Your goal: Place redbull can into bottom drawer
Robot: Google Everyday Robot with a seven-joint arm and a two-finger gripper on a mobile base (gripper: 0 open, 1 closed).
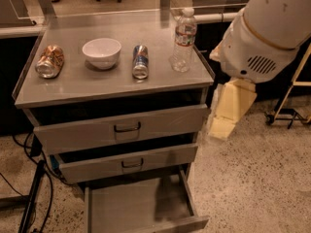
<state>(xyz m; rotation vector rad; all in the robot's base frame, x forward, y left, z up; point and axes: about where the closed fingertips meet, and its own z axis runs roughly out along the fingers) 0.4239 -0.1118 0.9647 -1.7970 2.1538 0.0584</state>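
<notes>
The redbull can [140,61], slim, blue and silver, lies on its side on the cabinet top [112,81], between the white bowl and the water bottle, its silver end toward me. The bottom drawer [138,208] is pulled out and its flat grey floor is bare. My arm's white housing [267,33] and a cream gripper finger hang at the right of the cabinet, beside its right edge. The gripper itself is in view, and nothing of the arm touches the can.
A white bowl [101,52] and a fatter orange-copper can [49,61] on its side lie left of the redbull can. A clear water bottle [183,40] stands upright to its right. The two upper drawers [127,127] stand slightly ajar. Cables [34,198] run at lower left.
</notes>
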